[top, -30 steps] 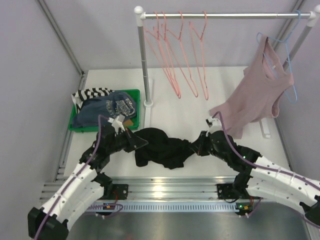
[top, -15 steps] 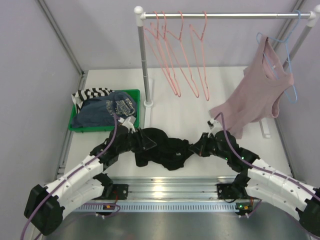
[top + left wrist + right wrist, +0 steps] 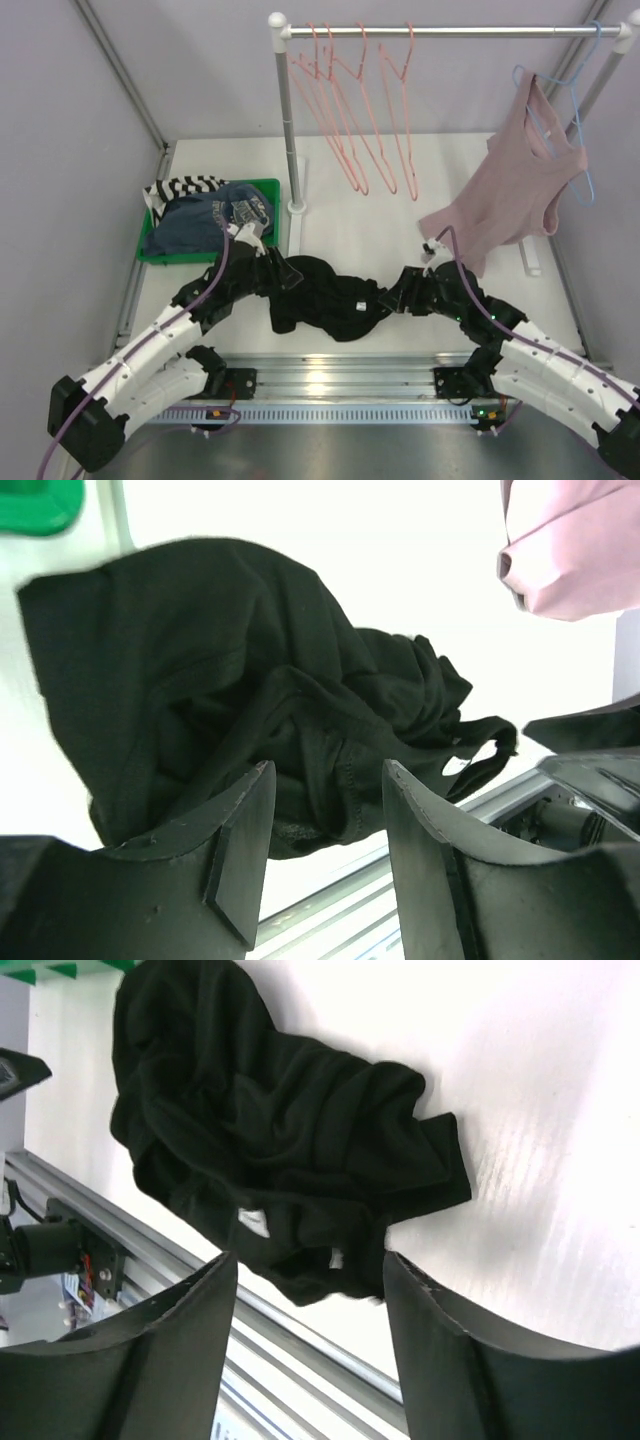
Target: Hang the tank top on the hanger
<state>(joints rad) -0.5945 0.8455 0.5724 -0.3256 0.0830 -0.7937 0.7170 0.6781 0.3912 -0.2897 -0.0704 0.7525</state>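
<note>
The black tank top (image 3: 325, 295) lies crumpled on the white table between my two arms, one narrow strap showing at its right end (image 3: 480, 755). My left gripper (image 3: 285, 272) is open at the cloth's left edge; in the left wrist view (image 3: 328, 770) the fabric (image 3: 250, 680) lies just beyond its fingertips. My right gripper (image 3: 392, 297) is open at the right edge; in the right wrist view (image 3: 308, 1260) the tank top (image 3: 280, 1150) sits past its tips, ungripped. Several salmon-pink hangers, the hanger among them (image 3: 385, 120), dangle from the rail (image 3: 450, 31) at the back.
A dusty-pink tank top (image 3: 515, 190) hangs on a light blue hanger (image 3: 575, 120) at the right end of the rail. A green tray (image 3: 268, 185) at the left holds a dark blue printed shirt (image 3: 215, 215) and striped cloth. The rack's post (image 3: 288, 130) stands beside the tray.
Both grippers have opened near the black tank top. It already lay crumpled between them and still lies slack on the table. The left arm moved slightly right.
</note>
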